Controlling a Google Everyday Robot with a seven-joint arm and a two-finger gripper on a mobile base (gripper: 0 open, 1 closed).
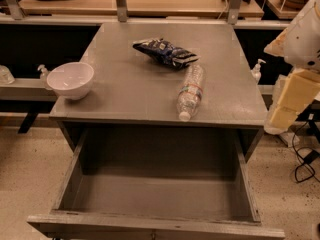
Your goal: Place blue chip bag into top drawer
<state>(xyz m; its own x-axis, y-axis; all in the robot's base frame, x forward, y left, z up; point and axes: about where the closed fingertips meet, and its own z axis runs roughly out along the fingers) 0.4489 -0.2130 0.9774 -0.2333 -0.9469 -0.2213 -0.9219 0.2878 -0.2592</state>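
The wide grey wooden table [125, 96] fills the middle of the camera view, its flat top worn and matte. Below its front edge the top drawer [150, 223], a deep grey box of worn boards with a thick front panel, stands pulled fully out, its inside bare to the floorboard. At the right edge of the view hangs the robot's arm, white above and cream below. The cream blocky part beside the table's right front corner looks to be the gripper [290, 101]. It is off the tabletop, well apart from the bag, and I cannot tell whether it is spread or closed.

A round white ceramic bowl [70, 80] sits upright on the table's left edge. A clear plastic water bottle [191, 91] with a white cap lies on its side right of centre, its cap pointing toward the drawer. The blue chip bag [165, 53], a small crumpled dark navy foil packet with white markings, lies flat on the tabletop just behind the bottle, toward the back, outside the drawer.
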